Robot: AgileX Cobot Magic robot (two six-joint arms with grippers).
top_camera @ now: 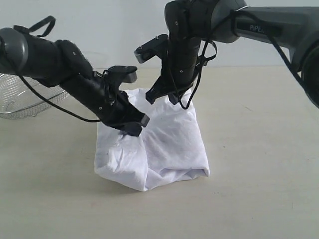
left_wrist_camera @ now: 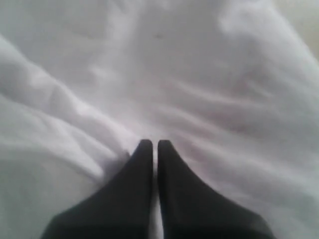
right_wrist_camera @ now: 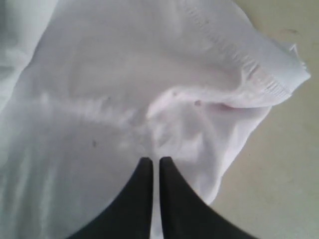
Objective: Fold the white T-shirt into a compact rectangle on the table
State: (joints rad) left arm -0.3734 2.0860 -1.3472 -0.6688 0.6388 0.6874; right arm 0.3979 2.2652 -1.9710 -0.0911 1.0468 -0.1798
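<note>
At the top edge of the shirt (top_camera: 169, 149), the left claw (top_camera: 135, 127) pinches the cloth and the right claw (top_camera: 163, 97) is shut on nothing, tips pressed together; its lower part rests on the table (top_camera: 259, 159). I think both should grip the cloth, travel level and lay this edge down evenly.

Plain pale wall (top_camera: 124, 30), wire-mesh basket (top_camera: 15, 102) at left, soft even light

Right hand (right_wrist_camera: 155, 160) shut empty over white T-shirt (right_wrist_camera: 99, 89), table (right_wrist_camera: 279, 174) beside
</note>
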